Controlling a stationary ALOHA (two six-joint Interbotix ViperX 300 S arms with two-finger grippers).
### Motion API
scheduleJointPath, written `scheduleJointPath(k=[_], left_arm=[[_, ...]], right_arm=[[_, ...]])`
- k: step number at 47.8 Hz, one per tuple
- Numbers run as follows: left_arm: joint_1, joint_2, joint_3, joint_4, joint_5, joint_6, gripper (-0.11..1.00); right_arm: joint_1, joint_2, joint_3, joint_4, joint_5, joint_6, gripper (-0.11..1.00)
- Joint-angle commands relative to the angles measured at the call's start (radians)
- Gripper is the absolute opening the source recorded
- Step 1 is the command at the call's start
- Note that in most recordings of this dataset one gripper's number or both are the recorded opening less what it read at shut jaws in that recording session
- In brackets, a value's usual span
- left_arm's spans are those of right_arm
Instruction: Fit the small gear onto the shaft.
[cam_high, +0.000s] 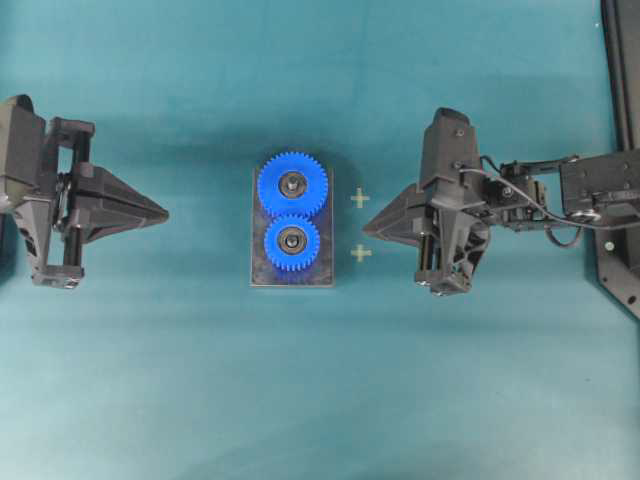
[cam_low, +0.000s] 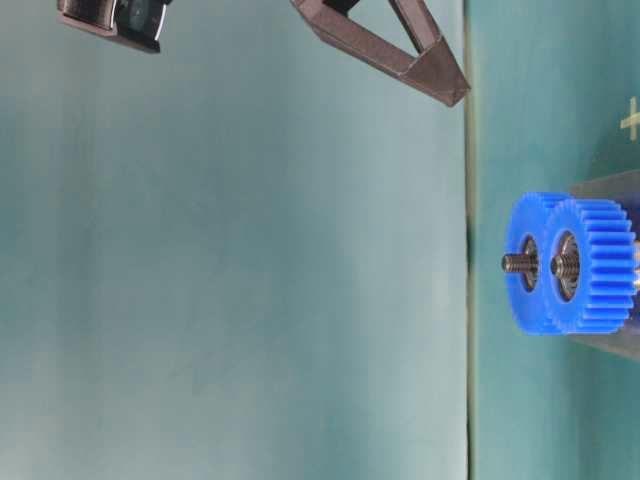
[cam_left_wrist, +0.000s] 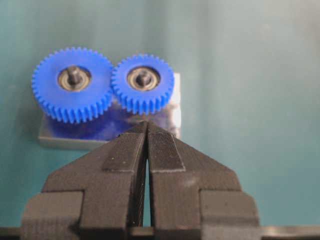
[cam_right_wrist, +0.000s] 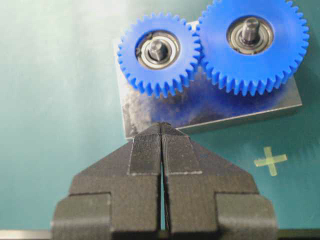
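Observation:
The small gear (cam_high: 292, 241) (cam_right_wrist: 159, 54) (cam_left_wrist: 143, 82) sits seated on the shaft (cam_right_wrist: 157, 48) (cam_low: 563, 265), whose silvery tip shows through its hub. It meshes with the larger blue gear (cam_high: 292, 184) (cam_right_wrist: 252, 41) on the same dark plate (cam_high: 322, 272). My left gripper (cam_high: 166, 213) (cam_left_wrist: 147, 123) is shut and empty, left of the plate. My right gripper (cam_high: 365, 229) (cam_right_wrist: 162, 125) is shut and empty, just right of the plate.
Two pale tape crosses (cam_high: 360, 199) (cam_high: 360, 254) lie on the teal mat between the plate and the right gripper. A dark frame edge (cam_high: 622, 60) runs along the far right. The larger gear's post (cam_low: 516, 264) sticks out beside the shaft in the table-level view.

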Motion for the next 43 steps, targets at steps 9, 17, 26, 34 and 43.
scheduleJointPath(k=[9,17,26,34,43], left_arm=[[-0.002,-0.003,-0.005,0.002,-0.023,-0.014,0.00],[-0.003,-0.003,0.005,0.002,-0.054,-0.014,0.00],[-0.002,0.002,0.005,0.002,-0.057,-0.014,0.00],[-0.002,0.003,0.005,0.002,-0.057,-0.009,0.00],[-0.002,0.003,0.005,0.002,-0.058,-0.005,0.00]], right_arm=[[0.006,-0.008,-0.002,0.002,-0.002,-0.003,-0.02],[0.008,-0.006,-0.003,0.002,0.018,-0.003,-0.02],[0.011,-0.005,-0.005,0.002,0.052,-0.003,-0.02],[0.011,0.003,-0.011,0.002,0.055,-0.005,-0.02],[0.011,0.015,-0.023,0.002,0.020,-0.006,-0.02]])
